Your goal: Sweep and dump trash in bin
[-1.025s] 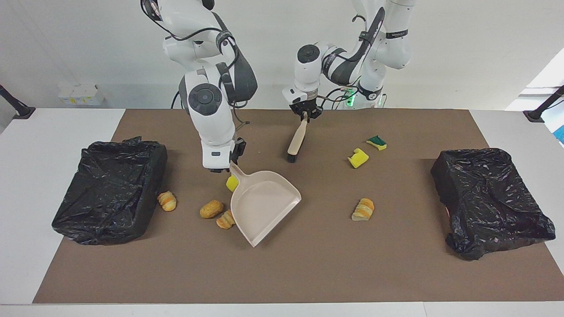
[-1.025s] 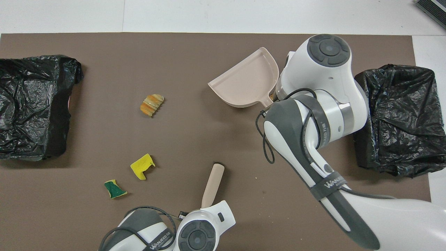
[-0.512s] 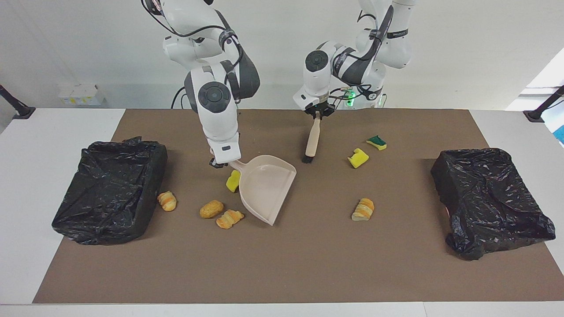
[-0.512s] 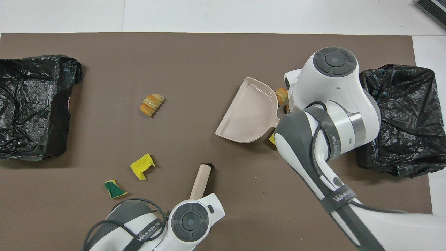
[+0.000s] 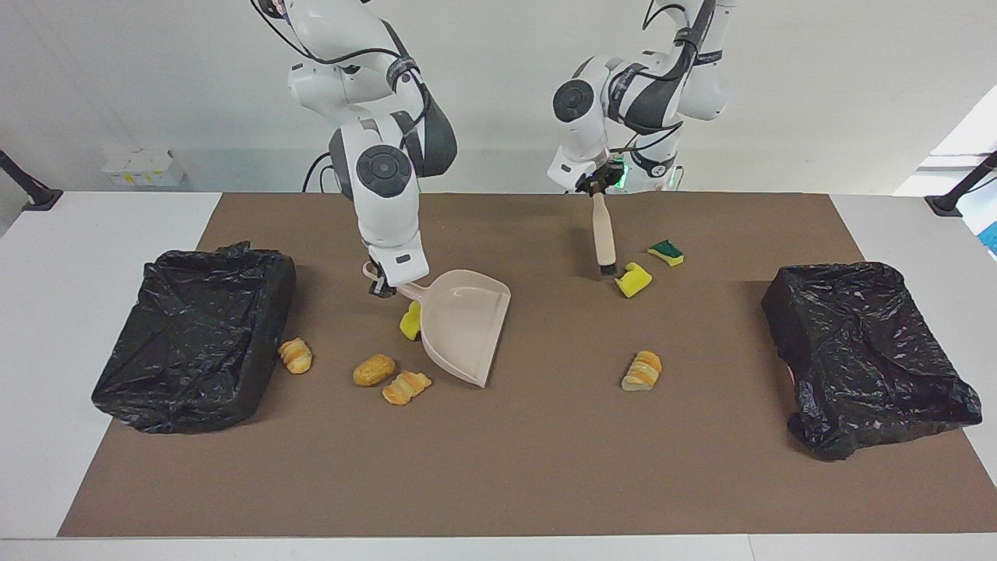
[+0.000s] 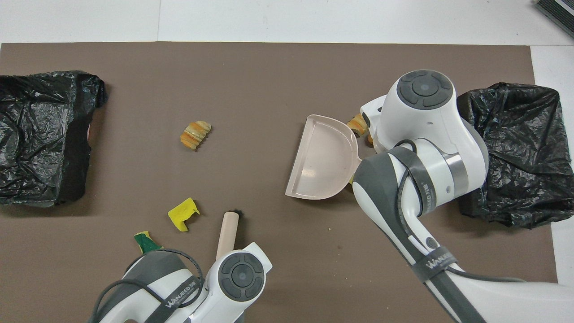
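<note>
Working across the facing view from its left edge, I see a black-lined bin [image 5: 195,335] at mid-left on the desk [image 5: 545,467]. Just beside it lies a striped pastry [image 5: 296,355], then a brown roll [image 5: 374,370] and another striped pastry [image 5: 405,387] close together.

Next comes my right gripper [image 5: 382,288], pinching the handle of the dustpan [image 5: 465,323]. The pan hangs tilted with its open lip toward the lower middle of the frame, and a yellow sponge chunk [image 5: 410,320] sits right against its handle side.

Right of centre, my left gripper [image 5: 593,189] is pressed together on the brush [image 5: 601,238], which hangs nearly upright. Its black bristles are down beside the yellow sponge piece [image 5: 633,280], and I cannot tell whether they touch it. A green-topped sponge [image 5: 666,252] lies a little higher in the frame, and a lone striped pastry [image 5: 642,370] lies lower. The second bin [image 5: 864,354] sits at mid-right.

None of the trash is in the pan yet. To do this sweep well, I judge I should lay the pan's lip flat on the mat, mouth facing the brush. Then I would drag the bristles low and slowly from the outer side of the sponge, so that the light foam slides instead of flipping away.
</note>
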Tool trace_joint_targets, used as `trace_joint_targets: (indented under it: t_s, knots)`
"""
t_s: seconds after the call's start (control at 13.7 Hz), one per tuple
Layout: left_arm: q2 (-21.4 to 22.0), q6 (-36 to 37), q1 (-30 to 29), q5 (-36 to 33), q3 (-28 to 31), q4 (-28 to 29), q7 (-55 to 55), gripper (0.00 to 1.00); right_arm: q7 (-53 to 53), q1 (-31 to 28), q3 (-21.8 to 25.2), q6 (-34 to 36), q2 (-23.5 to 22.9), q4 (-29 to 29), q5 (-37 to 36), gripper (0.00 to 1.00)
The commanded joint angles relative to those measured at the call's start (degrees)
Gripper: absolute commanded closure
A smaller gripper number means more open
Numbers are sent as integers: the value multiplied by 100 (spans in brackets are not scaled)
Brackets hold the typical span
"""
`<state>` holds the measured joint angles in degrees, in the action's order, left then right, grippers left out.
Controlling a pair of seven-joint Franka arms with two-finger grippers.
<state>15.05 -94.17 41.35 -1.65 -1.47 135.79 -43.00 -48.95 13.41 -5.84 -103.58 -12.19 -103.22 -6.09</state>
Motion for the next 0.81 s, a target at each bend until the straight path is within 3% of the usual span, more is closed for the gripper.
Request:
trace_joint_targets:
  t_s: [0.0,0.22,0.73]
  knots:
    - [778,653,-608,-81,-55,61,-156,100,-133,-40,-22,-145,208,-216,-77,100]
    - [929,1015,-1206,-81,-64,149,-340,100,-762,-84,-22,-189,173,-172,-68,100]
    - [1008,664,-2331,-81,-55,614,-649,100,-1255,-58,-22,-215,217,-286,-138,100]
